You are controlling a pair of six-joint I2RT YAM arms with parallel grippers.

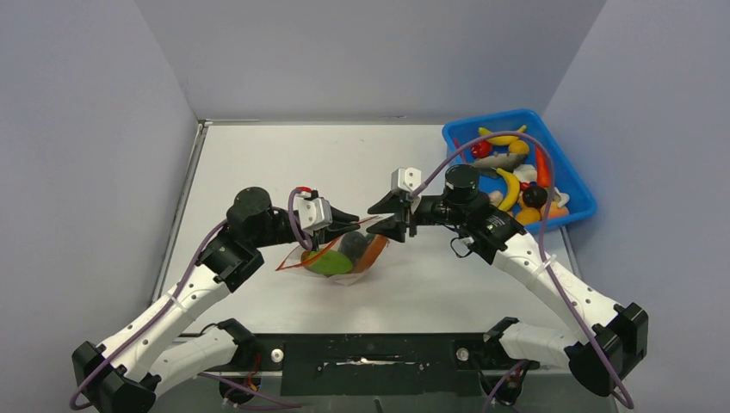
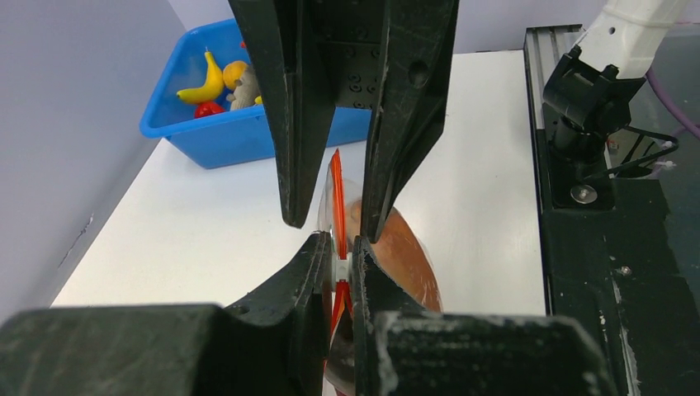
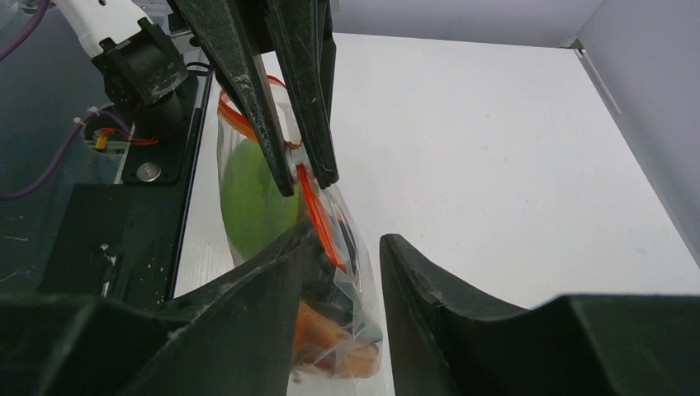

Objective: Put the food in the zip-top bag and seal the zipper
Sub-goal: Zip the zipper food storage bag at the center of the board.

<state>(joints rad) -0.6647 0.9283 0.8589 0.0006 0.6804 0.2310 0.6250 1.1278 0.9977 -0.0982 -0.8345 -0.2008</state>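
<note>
Near the middle of the worktop [image 1: 284, 172], just past the arm bases, the zip-top bag [image 1: 340, 258] hangs with its bottom off the surface and its mouth edge lifted. Inside it are a green piece [image 1: 325, 262] and, toward its 3 o'clock side, an orange carrot [image 1: 376, 249]. The left end effector [image 1: 353, 222], reaching in from 9 o'clock, is clamped on the zipper [image 2: 335, 177]. The right end effector [image 1: 376, 221], coming from 3 o'clock, has its jaws parted, one finger on each side of the same strip, and grips nothing. Farther off, at 2 o'clock from the bag, a blue tray [image 2: 223, 140] holds more food, among it yellow bananas [image 1: 510, 189].
</note>
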